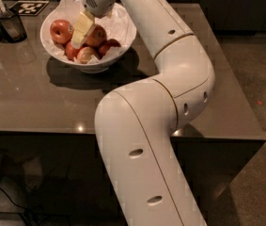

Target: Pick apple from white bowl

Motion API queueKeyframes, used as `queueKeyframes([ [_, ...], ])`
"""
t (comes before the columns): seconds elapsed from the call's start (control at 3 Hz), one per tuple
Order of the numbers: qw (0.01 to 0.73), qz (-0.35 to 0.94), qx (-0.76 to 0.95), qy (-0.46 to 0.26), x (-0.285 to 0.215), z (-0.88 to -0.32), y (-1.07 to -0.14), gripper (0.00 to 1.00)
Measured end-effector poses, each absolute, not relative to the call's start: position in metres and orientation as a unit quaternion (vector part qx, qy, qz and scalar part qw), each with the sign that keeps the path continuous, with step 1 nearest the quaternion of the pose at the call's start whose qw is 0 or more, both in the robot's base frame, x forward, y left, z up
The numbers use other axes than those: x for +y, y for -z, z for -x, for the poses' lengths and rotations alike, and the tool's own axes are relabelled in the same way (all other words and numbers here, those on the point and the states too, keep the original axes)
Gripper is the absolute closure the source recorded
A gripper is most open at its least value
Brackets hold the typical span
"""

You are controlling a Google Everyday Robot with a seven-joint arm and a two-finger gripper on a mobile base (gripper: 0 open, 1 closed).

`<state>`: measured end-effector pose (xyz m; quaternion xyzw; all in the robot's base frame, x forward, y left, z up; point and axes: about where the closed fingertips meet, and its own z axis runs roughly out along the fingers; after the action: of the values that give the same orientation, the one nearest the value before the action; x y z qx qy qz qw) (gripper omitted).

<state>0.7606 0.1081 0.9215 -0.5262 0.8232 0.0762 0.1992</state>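
The white bowl [123, 29], lined with crinkled white paper, stands at the far left of the grey table and holds several apples. My gripper [83, 31] reaches down into the bowl from above, its pale yellow part lying against the left side of a round red-orange apple [98, 36] in the middle. A deeper-red apple [60, 31] lies at the bowl's right. A small pale apple [86, 54] lies at the front. My white arm bends across the right of the view and hides part of the bowl's back rim.
A small dark cup with a utensil [11, 25] stands left of the bowl. A black-and-white marker tag [29, 7] lies behind it. The table's front edge [38, 132] runs below, with dark floor to the right.
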Motion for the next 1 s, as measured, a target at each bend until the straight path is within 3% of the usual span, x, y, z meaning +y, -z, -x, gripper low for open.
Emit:
queueKeyframes([
  [0.33, 0.191, 0.518, 0.830, -0.081, 0.107, -0.765, -0.908, 0.00],
  [1.0, 0.211, 0.516, 0.826, -0.083, 0.118, -0.776, -0.906, 0.43],
])
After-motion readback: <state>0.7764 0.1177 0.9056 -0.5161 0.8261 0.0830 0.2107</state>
